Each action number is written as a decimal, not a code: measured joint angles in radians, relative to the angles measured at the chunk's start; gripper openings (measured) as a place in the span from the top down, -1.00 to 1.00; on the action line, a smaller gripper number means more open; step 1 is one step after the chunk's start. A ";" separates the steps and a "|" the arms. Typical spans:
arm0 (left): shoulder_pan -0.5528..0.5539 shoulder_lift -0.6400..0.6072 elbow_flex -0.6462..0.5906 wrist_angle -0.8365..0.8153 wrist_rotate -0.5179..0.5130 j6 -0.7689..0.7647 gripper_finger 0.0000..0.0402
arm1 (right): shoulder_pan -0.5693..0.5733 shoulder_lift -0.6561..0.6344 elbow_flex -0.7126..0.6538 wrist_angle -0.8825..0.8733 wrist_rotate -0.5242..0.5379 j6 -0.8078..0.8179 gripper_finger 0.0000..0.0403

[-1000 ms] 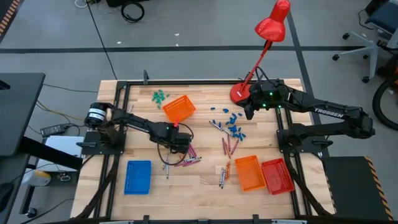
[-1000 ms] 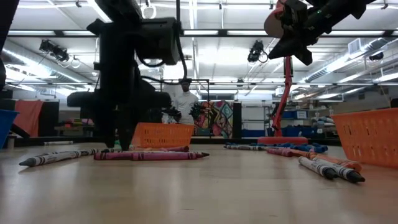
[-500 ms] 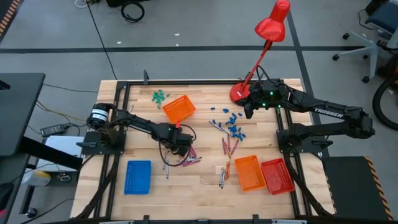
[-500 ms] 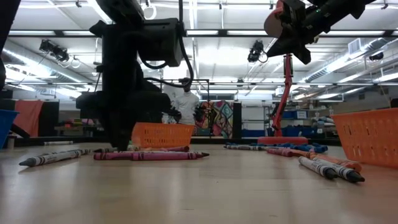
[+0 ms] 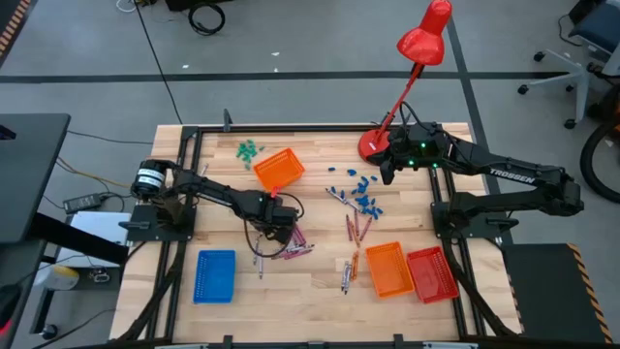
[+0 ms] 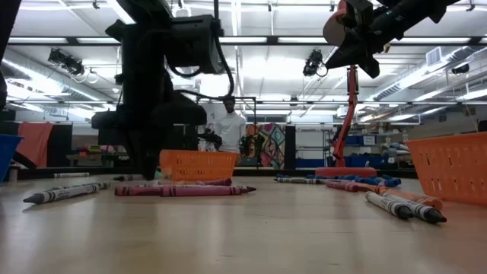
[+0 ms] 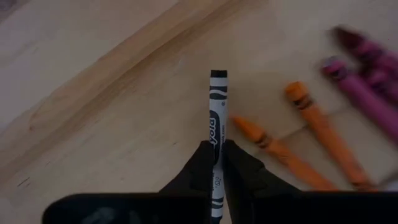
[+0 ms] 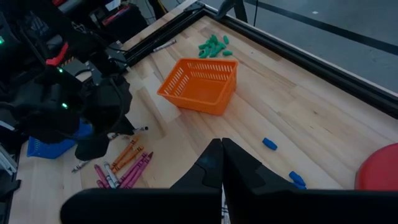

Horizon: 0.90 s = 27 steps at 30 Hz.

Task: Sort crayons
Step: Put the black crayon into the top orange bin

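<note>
Left hand [image 7: 217,163]: closed on a grey-white crayon [image 7: 217,118], pinched around its middle, at the bench's [image 5: 320,281] left-centre, apparently for carrying to a tray. Right hand [image 8: 221,163]: closed, empty, parked high at far right.

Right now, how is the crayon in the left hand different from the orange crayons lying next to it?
The grey-white crayon is pinched between the left hand's fingers, while the orange crayons lie loose on the table. It is pale with dark markings; they are bright orange. It points straight ahead from the hand, and they lie slanted. All are thin sticks with paper wrappers.
</note>
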 joint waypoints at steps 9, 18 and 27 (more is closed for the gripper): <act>0.012 -0.051 0.009 0.111 -0.012 0.024 0.86 | 0.000 0.000 0.000 0.001 0.000 0.001 0.96; 0.135 -0.070 0.158 0.115 -0.026 0.251 0.85 | -0.004 0.000 0.000 0.027 0.017 -0.005 0.96; 0.341 -0.071 0.311 -0.074 -0.060 0.553 0.84 | -0.004 0.000 0.000 0.040 0.017 -0.003 0.96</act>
